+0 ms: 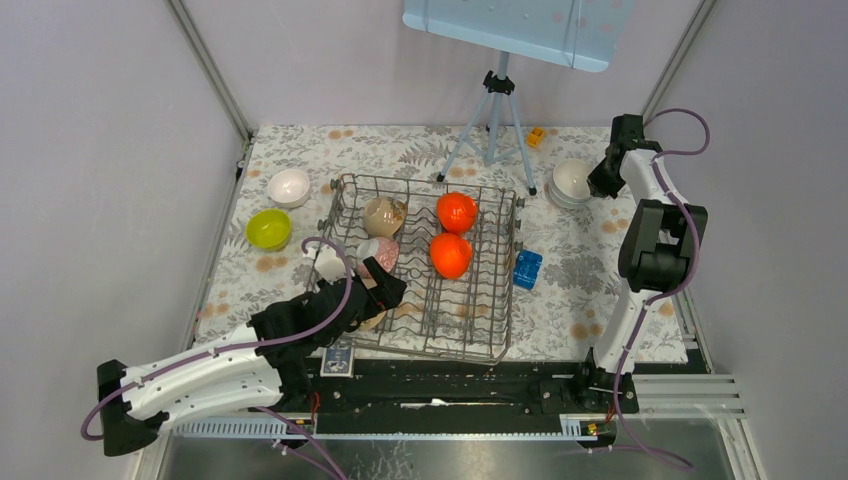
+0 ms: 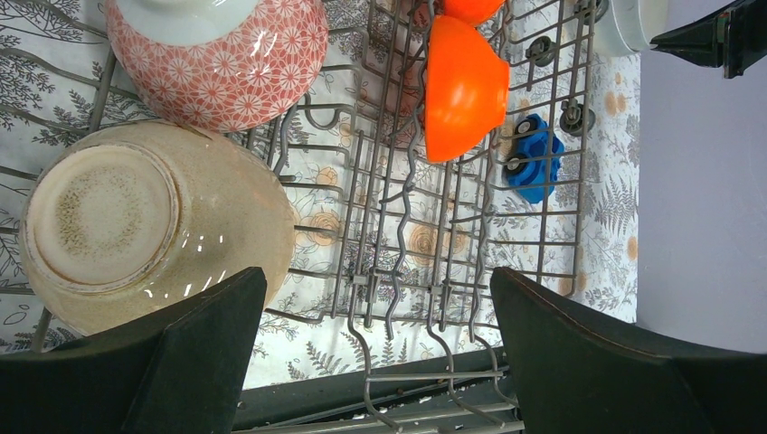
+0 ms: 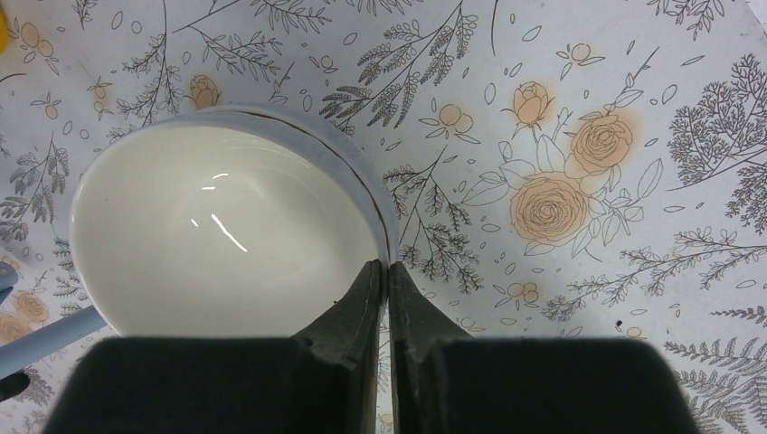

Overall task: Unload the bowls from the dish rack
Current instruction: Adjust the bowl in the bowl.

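The grey wire dish rack (image 1: 470,320) stands mid-table. In it are two beige bowls (image 1: 383,213), a pink patterned bowl (image 1: 377,250) and two orange-red bowls (image 1: 456,211) (image 1: 450,254). My left gripper (image 1: 385,287) is open over the rack's near-left part. In the left wrist view (image 2: 375,289) its left finger is beside an upturned beige bowl (image 2: 136,235), with the pink bowl (image 2: 217,54) and an orange bowl (image 2: 463,86) beyond. My right gripper (image 1: 595,183) is shut on the rim of a white bowl (image 3: 226,235) that rests in another bowl at the far right (image 1: 571,180).
A white bowl (image 1: 290,186) and a lime-yellow bowl (image 1: 268,228) sit on the cloth left of the rack. A blue block (image 1: 527,268) lies right of the rack. A grey tripod (image 1: 497,110) stands behind it, with a small yellow piece (image 1: 535,137) beside it.
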{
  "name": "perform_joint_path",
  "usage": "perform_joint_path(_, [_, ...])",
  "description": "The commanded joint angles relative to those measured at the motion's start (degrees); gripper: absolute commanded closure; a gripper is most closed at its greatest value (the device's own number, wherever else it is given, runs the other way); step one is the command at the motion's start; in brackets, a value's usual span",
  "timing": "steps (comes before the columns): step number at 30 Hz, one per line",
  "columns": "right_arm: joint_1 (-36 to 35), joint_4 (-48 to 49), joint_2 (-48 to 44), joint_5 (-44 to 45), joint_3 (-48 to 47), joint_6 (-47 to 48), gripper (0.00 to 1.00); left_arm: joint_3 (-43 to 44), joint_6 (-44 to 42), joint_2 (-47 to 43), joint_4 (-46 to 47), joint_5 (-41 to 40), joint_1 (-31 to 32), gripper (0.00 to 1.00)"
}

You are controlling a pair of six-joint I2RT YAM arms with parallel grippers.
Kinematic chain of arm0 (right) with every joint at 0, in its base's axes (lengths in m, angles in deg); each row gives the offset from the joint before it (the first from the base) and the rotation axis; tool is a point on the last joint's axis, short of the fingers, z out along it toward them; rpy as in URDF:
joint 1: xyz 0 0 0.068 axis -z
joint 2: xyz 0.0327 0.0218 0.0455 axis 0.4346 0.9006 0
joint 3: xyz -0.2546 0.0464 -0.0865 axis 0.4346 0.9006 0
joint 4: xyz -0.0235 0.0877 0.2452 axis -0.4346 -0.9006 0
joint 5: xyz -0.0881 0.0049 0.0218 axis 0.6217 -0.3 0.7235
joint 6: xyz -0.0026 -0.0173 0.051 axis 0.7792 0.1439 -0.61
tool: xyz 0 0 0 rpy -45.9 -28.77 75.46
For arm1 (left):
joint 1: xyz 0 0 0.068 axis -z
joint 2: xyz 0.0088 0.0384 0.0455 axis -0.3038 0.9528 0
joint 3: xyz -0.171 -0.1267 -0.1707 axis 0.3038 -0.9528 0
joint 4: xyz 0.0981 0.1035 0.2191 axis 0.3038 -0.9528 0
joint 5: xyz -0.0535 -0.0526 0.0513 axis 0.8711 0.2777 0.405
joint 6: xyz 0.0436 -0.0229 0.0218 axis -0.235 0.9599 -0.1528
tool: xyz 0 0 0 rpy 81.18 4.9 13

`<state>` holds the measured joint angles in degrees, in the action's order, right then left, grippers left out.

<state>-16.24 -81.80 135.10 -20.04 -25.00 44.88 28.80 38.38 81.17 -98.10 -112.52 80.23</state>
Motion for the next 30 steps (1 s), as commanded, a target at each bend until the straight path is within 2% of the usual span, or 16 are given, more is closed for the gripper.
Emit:
perform_joint_path(1, [0.4,-1.2,-2.7,-0.1,-1.4,0.0,0.95,0.4,0.0,0.2,1.4,-0.2,-0.2,0.01])
perform_joint_path(17, [0.3,-1.3,-4.5,-0.1,-0.4,-0.2,0.92,0.7,-0.5,-0.1,1.5,0.0,-0.1,0.01])
perform_joint_path(22, [0.4,-1.2,-4.9,0.0,0.1,-0.1,0.86,0.5,-0.2,-0.6,1.5,0.2,-0.1,0.01])
perform_joint_path(24, [0.3,-1.1,-5.1,0.0,0.3,-0.2,0.8,0.3,-0.1,-0.7,1.5,0.2,-0.2,0.01])
perform_joint_path(28, [0.4,-1.5,-6.3,-0.5,-0.6,-1.0,0.55,0.3,-0.2,-0.8,1.5,0.2,-0.2,0.01])
perform_joint_path(30, [0.3,-2.1,-7.3,-0.9,-1.8,-1.8,0.46,0.4,-0.3,-0.7,1.5,0.1,-0.1,0.01])
